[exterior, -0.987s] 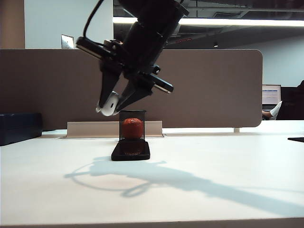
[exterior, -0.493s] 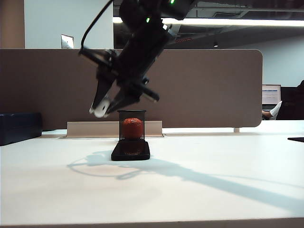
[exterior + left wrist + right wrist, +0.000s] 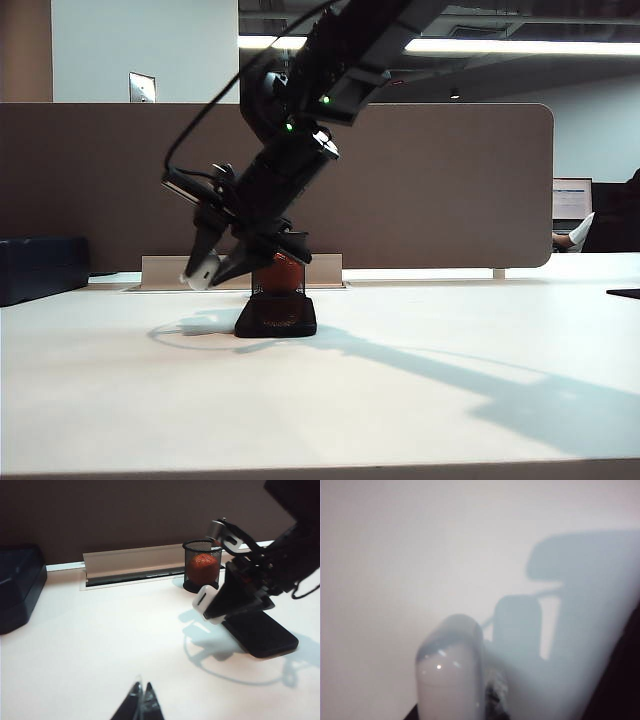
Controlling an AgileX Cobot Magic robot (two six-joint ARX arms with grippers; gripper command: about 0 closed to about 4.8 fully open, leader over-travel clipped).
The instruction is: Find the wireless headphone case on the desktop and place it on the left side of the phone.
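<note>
The right gripper (image 3: pixel 212 270) hangs clamped on the small glossy white rounded headphone case (image 3: pixel 200 270), above the plain white desktop (image 3: pixel 420 400) just left of the flat black glossy phone (image 3: pixel 276 318). A good placement means lowering straight, clear of the phone's edge, releasing only at contact. The left gripper (image 3: pixel 140 700) rests apart, fingers together, holding nothing.
</note>
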